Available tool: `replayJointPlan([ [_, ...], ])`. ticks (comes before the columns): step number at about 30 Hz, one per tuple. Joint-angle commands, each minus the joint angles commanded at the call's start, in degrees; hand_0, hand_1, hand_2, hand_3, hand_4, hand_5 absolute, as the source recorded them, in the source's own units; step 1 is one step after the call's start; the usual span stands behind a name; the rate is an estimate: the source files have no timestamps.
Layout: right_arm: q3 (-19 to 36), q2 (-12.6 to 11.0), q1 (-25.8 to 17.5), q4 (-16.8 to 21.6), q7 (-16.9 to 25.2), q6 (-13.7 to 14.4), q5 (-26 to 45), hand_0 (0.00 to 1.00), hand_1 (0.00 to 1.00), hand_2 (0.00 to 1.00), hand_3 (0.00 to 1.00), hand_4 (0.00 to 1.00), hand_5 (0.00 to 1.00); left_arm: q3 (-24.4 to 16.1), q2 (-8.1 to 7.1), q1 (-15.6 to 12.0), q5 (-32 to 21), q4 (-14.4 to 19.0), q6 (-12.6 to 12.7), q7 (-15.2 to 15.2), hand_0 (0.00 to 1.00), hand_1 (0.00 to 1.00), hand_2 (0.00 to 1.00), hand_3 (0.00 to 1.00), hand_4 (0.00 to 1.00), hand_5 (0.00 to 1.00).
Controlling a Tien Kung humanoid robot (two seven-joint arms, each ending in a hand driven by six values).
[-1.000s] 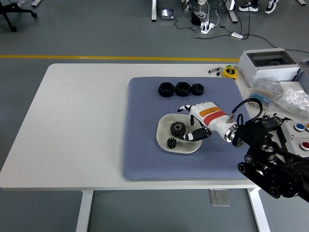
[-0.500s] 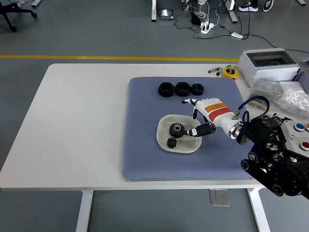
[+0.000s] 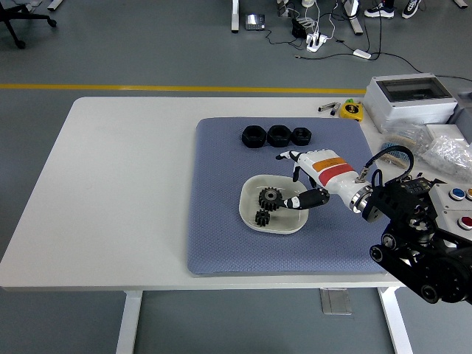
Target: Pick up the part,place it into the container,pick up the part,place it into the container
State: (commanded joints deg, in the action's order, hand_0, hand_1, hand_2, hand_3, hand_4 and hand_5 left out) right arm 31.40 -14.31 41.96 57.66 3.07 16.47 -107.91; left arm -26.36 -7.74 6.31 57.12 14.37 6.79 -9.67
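A shallow white bowl [image 3: 252, 220] sits on the blue-grey mat [image 3: 221, 221]. Two black gears lie in it: a larger one [image 3: 269, 198] and a smaller one [image 3: 262, 217] in front of it. My right hand [image 3: 299, 177], white with a red and orange band, hovers over the bowl's right rim. Its fingers are spread and hold nothing. Three black nut-like parts [image 3: 277, 136] stand in a row at the mat's far side. My left arm is out of view.
A grey electrical box [image 3: 410, 99], clear bags of small parts [image 3: 442, 147] and a yellow tape measure [image 3: 351, 110] lie at the table's right. A button panel [image 3: 461, 203] sits at the right edge.
My right hand has barely moved, its fingers spread. Both gears stay in the bowl.
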Motion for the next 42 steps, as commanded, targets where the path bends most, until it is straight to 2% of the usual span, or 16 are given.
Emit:
replayJointPlan([
  [1,-0.03,0.08,-0.06,0.37,-0.12,0.18,-0.14,0.151,0.226,0.499,0.828,0.998,0.463,-0.01,0.01,0.00,0.00,0.00,0.02,0.00,0.694,0.700,0.735,0.648,0.668,0.661],
  [6,-0.16,0.17,-0.24,3.17,-1.08,1.10,-1.05,0.151,0.226,0.499,0.828,0.998,0.463,0.01,0.03,-0.02,-0.13,-0.01,0.05,0.02,0.694,0.700,0.735,0.648,0.668,0.661],
  [7,-0.19,0.25,-0.23,3.78,-1.37,1.29,-1.43,0.218,0.279,0.568,0.836,0.998,0.470,0.03,0.01,-0.01,-0.13,-0.01,0.03,0.02,0.693,0.699,0.735,0.646,0.667,0.661],
  [12,-0.72,0.57,-0.22,5.67,-2.45,2.50,-2.54,0.218,0.279,0.568,0.836,0.998,0.470,0.13,-0.08,0.07,-0.22,0.02,-0.07,0.04,0.693,0.699,0.735,0.646,0.667,0.661],
  [13,-0.76,0.56,-0.28,5.97,-2.50,2.72,-2.49,0.316,0.427,0.668,0.836,0.998,0.471,0.16,-0.09,0.08,-0.27,0.03,-0.07,0.05,0.695,0.699,0.735,0.645,0.667,0.660],
  [18,-0.60,0.20,-0.64,8.06,-2.12,4.15,-1.05,0.316,0.427,0.668,0.836,0.998,0.471,0.21,-0.10,0.13,-0.52,0.00,0.01,0.08,0.695,0.699,0.735,0.645,0.667,0.660],
  [19,-0.47,0.09,-0.73,8.47,-1.84,4.60,-0.25,0.686,0.694,0.796,0.842,0.998,0.479,0.27,-0.11,0.16,-0.54,0.01,0.00,0.09,0.695,0.699,0.735,0.645,0.667,0.661],
  [24,0.65,-0.31,-1.12,9.34,-0.18,5.43,2.75,0.686,0.694,0.796,0.842,0.998,0.479,0.22,-0.09,0.20,-0.50,-0.01,0.03,0.09,0.695,0.699,0.735,0.645,0.667,0.661],
  [25,0.86,-0.39,-1.20,9.41,0.05,5.42,3.17,0.998,0.888,0.909,0.873,0.998,0.485,0.25,-0.09,0.20,-0.49,-0.01,0.02,0.10,0.695,0.699,0.735,0.645,0.668,0.661],
  [30,3.63,-1.43,-2.60,9.51,1.15,5.58,7.02,0.998,0.888,0.909,0.873,0.998,0.485,0.30,-0.05,0.27,-0.60,-0.03,0.13,0.11,0.695,0.699,0.735,0.645,0.668,0.661],
  [31,4.31,-1.71,-3.03,9.51,1.54,5.82,8.28,0.998,0.978,0.957,0.926,0.998,0.558,0.36,-0.06,0.29,-0.69,-0.04,0.15,0.13,0.695,0.700,0.735,0.647,0.668,0.661],
  [36,7.27,-3.05,-5.55,9.90,4.39,7.50,18.85,0.998,0.978,0.957,0.926,0.998,0.558,0.42,-0.05,0.33,-0.83,-0.07,0.23,0.15,0.695,0.700,0.735,0.647,0.668,0.661],
  [37,8.07,-3.35,-6.37,10.17,5.35,7.84,20.99,0.998,0.970,0.958,0.968,0.998,0.742,0.42,-0.04,0.29,-0.88,-0.08,0.26,0.16,0.694,0.700,0.736,0.647,0.668,0.664],
  [42,11.61,-4.36,-10.20,11.83,10.55,7.24,33.28,0.998,0.970,0.958,0.968,0.998,0.742,0.26,0.01,0.15,-0.73,-0.12,0.30,0.13,0.694,0.700,0.736,0.647,0.668,0.664],
])
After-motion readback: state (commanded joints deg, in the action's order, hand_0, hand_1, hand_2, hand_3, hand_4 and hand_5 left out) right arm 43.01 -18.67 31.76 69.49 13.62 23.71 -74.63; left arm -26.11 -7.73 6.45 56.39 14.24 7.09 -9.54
